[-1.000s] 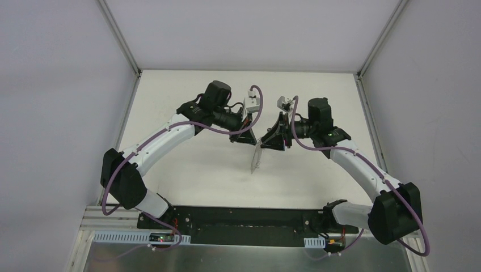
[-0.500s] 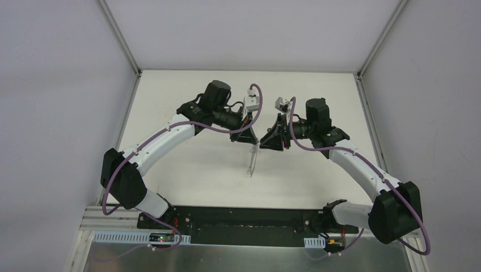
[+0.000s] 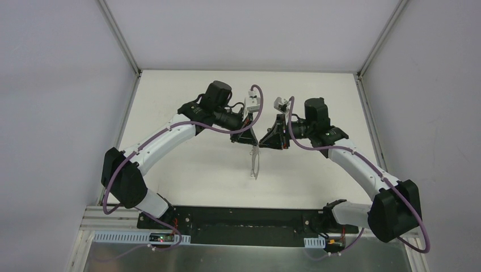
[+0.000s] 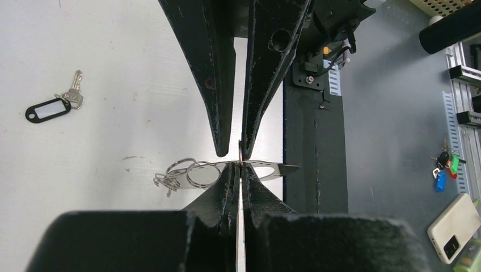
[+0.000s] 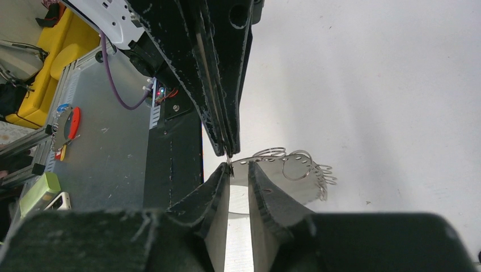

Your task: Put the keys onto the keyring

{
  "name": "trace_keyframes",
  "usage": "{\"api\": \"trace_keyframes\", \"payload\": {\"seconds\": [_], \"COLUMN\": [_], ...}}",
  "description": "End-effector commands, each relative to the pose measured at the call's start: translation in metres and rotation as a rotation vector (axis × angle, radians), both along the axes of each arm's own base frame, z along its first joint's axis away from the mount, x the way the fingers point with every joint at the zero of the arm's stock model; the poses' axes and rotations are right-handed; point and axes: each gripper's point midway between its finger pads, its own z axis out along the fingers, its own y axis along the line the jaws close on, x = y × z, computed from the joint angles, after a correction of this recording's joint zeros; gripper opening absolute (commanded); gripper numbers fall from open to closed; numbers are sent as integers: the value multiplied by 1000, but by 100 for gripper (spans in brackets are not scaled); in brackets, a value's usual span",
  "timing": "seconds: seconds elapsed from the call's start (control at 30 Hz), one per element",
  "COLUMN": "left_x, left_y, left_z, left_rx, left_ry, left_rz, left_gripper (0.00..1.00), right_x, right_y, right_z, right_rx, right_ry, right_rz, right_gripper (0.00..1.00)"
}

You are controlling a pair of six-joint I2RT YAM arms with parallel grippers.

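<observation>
While the left tool (image 4: 239,169) pinches the top edge of the keyring (image 4: 181,177), fingers all but closed on it, the right tool (image 5: 238,170) meets it tip to tip, narrowly parted — nothing clearly gripped. The keyring hangs above the table (image 4: 113,51) between the arms; the key (image 4: 55,105) lies on the table, well apart.
</observation>
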Motion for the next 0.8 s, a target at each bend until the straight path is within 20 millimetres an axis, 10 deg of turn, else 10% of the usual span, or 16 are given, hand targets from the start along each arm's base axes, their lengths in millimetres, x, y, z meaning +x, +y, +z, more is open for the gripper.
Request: {"api": "trace_keyframes", "payload": {"seconds": [0.0, 0.6, 0.77], "left_x": [-10, -4, 12], "left_y": [-5, -3, -3], "left_z": [6, 2, 10], "left_rx": [-32, -8, 23], "left_ry": [-4, -26, -49], "left_rz": [-58, -39, 24], "left_gripper": [0, 1, 24], "right_x": [5, 4, 9], "right_y": [6, -7, -31], "right_z": [23, 23, 25], "right_rx": [38, 5, -53], "right_ry": [-71, -116, -162], "right_rz": [27, -1, -92], "right_gripper": [19, 0, 0]}}
